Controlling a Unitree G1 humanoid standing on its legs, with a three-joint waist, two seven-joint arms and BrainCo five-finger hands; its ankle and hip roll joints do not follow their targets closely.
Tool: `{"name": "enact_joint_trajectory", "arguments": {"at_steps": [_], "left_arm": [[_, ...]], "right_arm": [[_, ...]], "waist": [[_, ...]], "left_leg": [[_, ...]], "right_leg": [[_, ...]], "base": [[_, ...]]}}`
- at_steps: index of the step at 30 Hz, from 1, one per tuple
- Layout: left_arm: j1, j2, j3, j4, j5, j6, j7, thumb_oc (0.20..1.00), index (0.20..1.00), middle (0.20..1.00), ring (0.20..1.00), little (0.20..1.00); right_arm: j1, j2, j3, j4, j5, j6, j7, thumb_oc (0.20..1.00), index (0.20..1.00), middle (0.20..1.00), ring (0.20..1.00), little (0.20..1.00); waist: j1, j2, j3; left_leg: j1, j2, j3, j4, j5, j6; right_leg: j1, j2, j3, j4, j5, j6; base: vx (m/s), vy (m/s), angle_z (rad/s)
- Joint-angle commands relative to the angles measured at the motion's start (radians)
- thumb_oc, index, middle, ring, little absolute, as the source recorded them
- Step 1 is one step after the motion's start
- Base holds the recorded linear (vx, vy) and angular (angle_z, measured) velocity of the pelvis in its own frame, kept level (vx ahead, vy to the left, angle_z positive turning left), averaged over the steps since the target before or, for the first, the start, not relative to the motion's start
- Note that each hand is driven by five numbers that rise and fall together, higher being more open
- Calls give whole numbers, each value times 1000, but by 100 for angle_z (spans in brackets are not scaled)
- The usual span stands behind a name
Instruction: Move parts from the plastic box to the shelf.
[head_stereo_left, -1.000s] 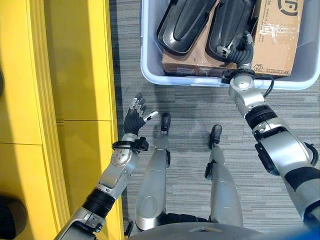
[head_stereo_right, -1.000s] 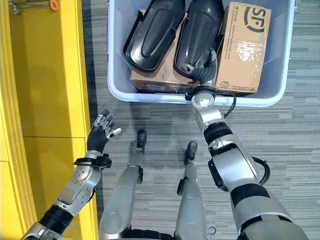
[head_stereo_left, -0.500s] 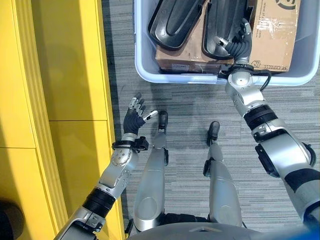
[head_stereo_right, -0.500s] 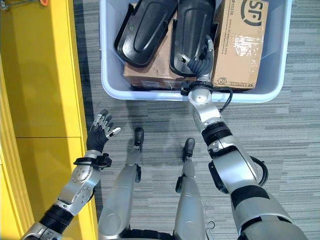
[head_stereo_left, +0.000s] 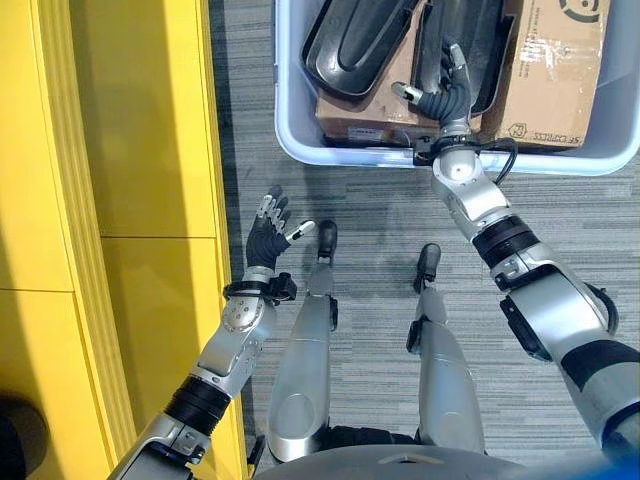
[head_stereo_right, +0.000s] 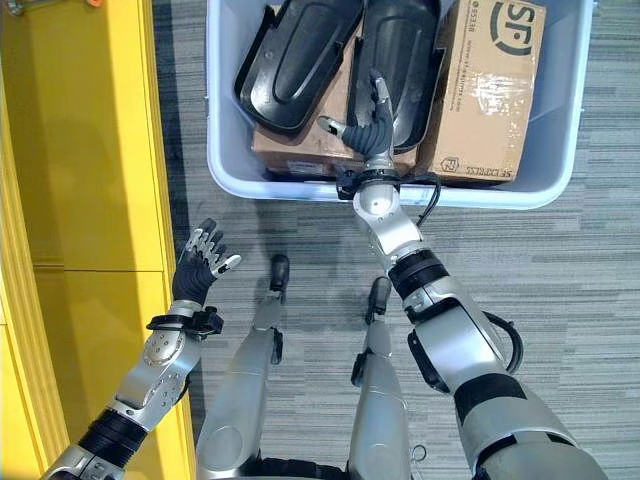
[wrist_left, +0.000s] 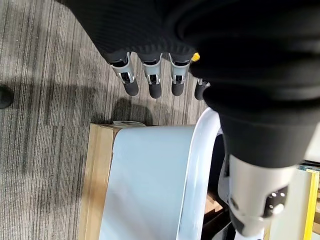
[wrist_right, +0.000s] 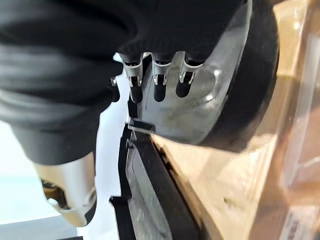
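Note:
A pale plastic box (head_stereo_left: 345, 160) on the floor ahead holds two black moulded parts, the left part (head_stereo_right: 295, 60) and the right part (head_stereo_right: 400, 50), lying on cardboard. My right hand (head_stereo_right: 365, 125) reaches over the near rim, open, with straight fingers (wrist_right: 160, 85) above the glossy near end of the right part (wrist_right: 225, 100) and the thumb spread toward the left part. I cannot tell whether they touch it. My left hand (head_stereo_left: 268, 235) is open and holds nothing, raised beside the yellow shelf (head_stereo_left: 130, 150) at the left.
A brown cardboard box (head_stereo_right: 490, 90) stands at the right inside the plastic box, close to the right part. Grey striped carpet (head_stereo_right: 560, 270) lies between the box and the shelf. In the left wrist view a wooden board (wrist_left: 97, 175) shows beside the box wall (wrist_left: 150, 190).
My right hand has moved left from the rim by the cardboard box to the near end of the right black part, fingers still spread. The left hand has stayed put.

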Motion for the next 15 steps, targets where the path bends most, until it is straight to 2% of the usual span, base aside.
{"name": "enact_joint_trajectory", "arguments": {"at_steps": [1, 15], "left_arm": [[25, 47, -14, -72, 3, -47, -4, 1000, 1000, 1000, 1000, 1000], [26, 55, -15, -78, 2, -55, -2, 1000, 1000, 1000, 1000, 1000]], "right_arm": [[-19, -20, -19, -79, -53, -23, 9, 1000, 1000, 1000, 1000, 1000], [-72, 17, 6, 30, -33, -13, 29, 1000, 1000, 1000, 1000, 1000]], "waist": [[19, 4, 6], [59, 17, 6]], "left_leg": [[-22, -6, 8, 94, -84, 2], [-53, -21, -21, 110, -91, 6]], "right_leg": [[37, -68, 3, 159, -138, 38], [43, -74, -22, 160, -149, 41]], "base": [[6, 1, 7], [6, -1, 6]]}}
